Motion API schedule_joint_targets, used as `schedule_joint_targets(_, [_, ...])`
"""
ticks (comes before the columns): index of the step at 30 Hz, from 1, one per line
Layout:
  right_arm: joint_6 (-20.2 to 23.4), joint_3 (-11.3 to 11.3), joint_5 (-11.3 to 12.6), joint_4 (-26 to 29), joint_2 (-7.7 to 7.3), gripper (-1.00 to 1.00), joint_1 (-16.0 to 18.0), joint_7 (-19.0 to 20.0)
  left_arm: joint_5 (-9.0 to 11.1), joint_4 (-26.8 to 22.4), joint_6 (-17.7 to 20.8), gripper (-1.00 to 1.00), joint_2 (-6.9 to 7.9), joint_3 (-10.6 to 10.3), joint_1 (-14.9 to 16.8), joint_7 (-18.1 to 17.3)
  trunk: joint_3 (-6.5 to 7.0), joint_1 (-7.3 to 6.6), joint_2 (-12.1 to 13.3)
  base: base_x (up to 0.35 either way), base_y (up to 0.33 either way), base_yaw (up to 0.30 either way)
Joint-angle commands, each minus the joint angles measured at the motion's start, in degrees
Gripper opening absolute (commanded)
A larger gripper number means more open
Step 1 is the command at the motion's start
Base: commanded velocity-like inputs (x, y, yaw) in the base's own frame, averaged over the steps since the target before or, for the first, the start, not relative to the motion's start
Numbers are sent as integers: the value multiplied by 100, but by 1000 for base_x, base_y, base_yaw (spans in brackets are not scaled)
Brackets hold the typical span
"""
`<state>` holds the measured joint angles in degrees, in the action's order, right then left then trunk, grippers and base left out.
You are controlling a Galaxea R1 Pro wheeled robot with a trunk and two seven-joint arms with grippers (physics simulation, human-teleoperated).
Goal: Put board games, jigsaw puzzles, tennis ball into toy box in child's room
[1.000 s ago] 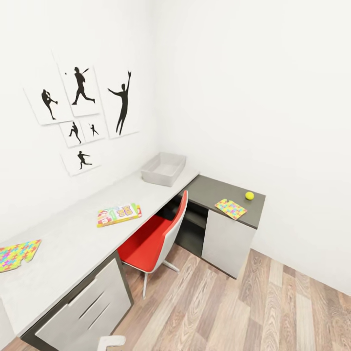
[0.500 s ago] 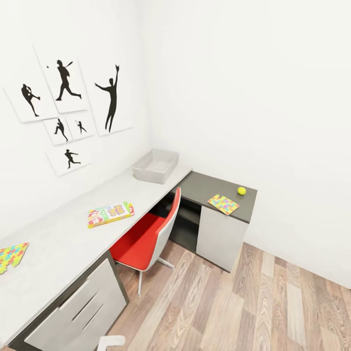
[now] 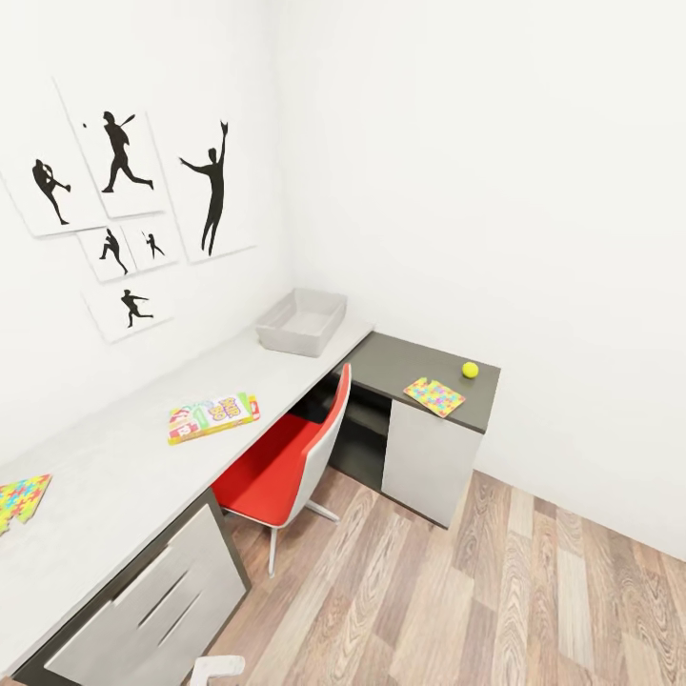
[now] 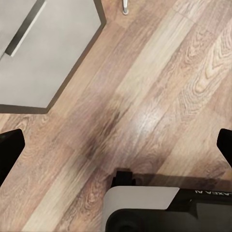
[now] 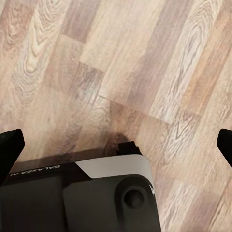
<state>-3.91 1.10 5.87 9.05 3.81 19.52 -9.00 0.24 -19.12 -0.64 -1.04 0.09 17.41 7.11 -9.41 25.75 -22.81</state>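
Note:
In the head view the translucent grey toy box (image 3: 303,321) stands at the far end of the pale table (image 3: 114,467), near the room's corner. One colourful board game (image 3: 213,417) lies mid-table. One mosaic jigsaw puzzle (image 3: 17,500) lies at the picture's left edge. Another jigsaw puzzle (image 3: 434,396) rests on the dark lower section (image 3: 400,360), with the tennis ball (image 3: 470,370) just beyond it. The bed is out of view. My left gripper (image 4: 116,145) and right gripper (image 5: 116,145) hang open over the wood floor, fingertips (image 4: 9,150) (image 5: 9,147) wide apart and holding nothing.
A red-and-white swivel chair (image 3: 286,457) is pushed against the table's front between me and the corner. White drawers (image 3: 152,600) (image 4: 43,48) sit under the near end. Wood-plank floor (image 3: 495,591) spreads to the right. Silhouette pictures (image 3: 124,200) hang on the left wall.
The whole head picture has slid a little to the left and the table looks slightly nearer, so the camera moved. The toys and the toy box stay where they were.

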Motion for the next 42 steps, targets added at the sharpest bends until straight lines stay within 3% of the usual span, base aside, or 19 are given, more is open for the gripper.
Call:
schedule_joint_targets(1, [-31,10,58,-3,-1,100,2,-8,3,-2,-7,100,-2,0,3,18,-11,3,-11,0,0,0])
schedule_joint_targets(23, [-41,13,64,0,2,100,-1,-13,12,2,0,100,9,-6,0,-3,-12,3,-11,0,0,0])
schedule_joint_targets(27, [-48,18,67,0,-11,100,-1,0,26,-7,1,100,43,4,2,-76,-12,3,-11,0,0,0])
schedule_joint_targets(29, [-45,20,70,0,-28,100,-1,1,35,-14,8,100,76,25,1,-272,-12,3,-11,0,0,0])
schedule_joint_targets(32, [-12,10,72,2,-55,100,-1,9,49,-23,48,100,205,49,0,-831,-12,3,-11,0,0,0])
schedule_joint_targets(36, [13,35,96,6,-103,100,-2,194,74,-42,208,100,555,128,7,-2122,-12,3,-11,0,0,0])
schedule_joint_targets(39, [85,87,142,38,-136,100,48,562,108,-173,574,100,820,340,31,-3256,-12,3,-11,0,0,0])
schedule_joint_targets(41, [220,113,152,126,-166,100,62,697,115,-335,782,100,949,448,55,-3670,-12,3,-11,0,0,0])
schedule_joint_targets(42, [468,140,158,296,-193,100,69,789,120,-557,1041,100,1087,563,76,-4059,-12,3,-11,0,0,0])
